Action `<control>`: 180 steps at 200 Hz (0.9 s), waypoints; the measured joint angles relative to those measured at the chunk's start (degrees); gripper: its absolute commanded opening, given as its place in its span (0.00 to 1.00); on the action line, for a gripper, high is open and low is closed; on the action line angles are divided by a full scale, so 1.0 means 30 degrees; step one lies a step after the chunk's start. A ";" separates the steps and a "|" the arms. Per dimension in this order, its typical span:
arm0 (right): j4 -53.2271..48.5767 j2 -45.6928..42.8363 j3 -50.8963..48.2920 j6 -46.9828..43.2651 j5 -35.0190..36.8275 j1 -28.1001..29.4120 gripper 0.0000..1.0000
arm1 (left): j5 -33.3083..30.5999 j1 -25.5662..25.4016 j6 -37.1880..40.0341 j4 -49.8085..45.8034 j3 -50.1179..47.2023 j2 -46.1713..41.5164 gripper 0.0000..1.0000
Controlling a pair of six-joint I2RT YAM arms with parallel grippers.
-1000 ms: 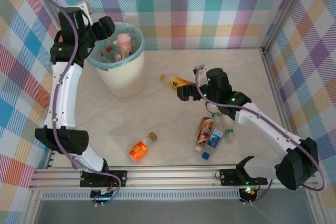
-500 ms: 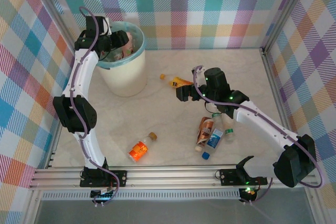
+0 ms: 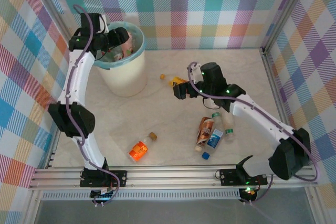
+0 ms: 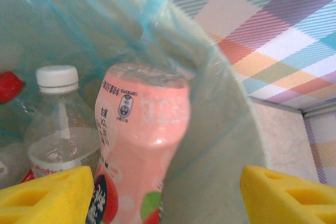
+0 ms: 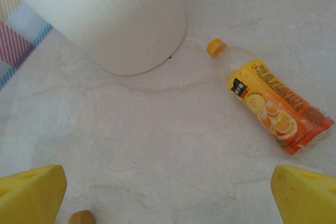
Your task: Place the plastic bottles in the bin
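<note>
- Right claw [image 3: 178,91] wide open and empty, hovering over table [image 3: 163,124] centre beside yellow-capped bottle [image 5: 273,111], not yet squared up for a grab.
- Near edge: orange bottle [image 3: 139,150] and heap of bottles [image 3: 211,135] lying loose, awaiting collection.
- Far left corner: bin [image 3: 126,80] holding pink bottle [image 4: 144,145]; left claw [image 3: 121,39] above its rim, pads [image 4: 47,195] parted, gripping nothing.

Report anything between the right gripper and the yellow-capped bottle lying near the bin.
Nothing visible: only bare pale table separates the right gripper from the clear plastic yellow-capped, orange-labelled bottle.
</note>
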 measured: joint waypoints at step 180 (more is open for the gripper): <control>-0.5901 1.4258 1.0899 -1.0848 0.2186 -0.2266 1.00 | -0.0430 -0.3366 0.2725 0.3162 -2.0334 -1.9387 0.77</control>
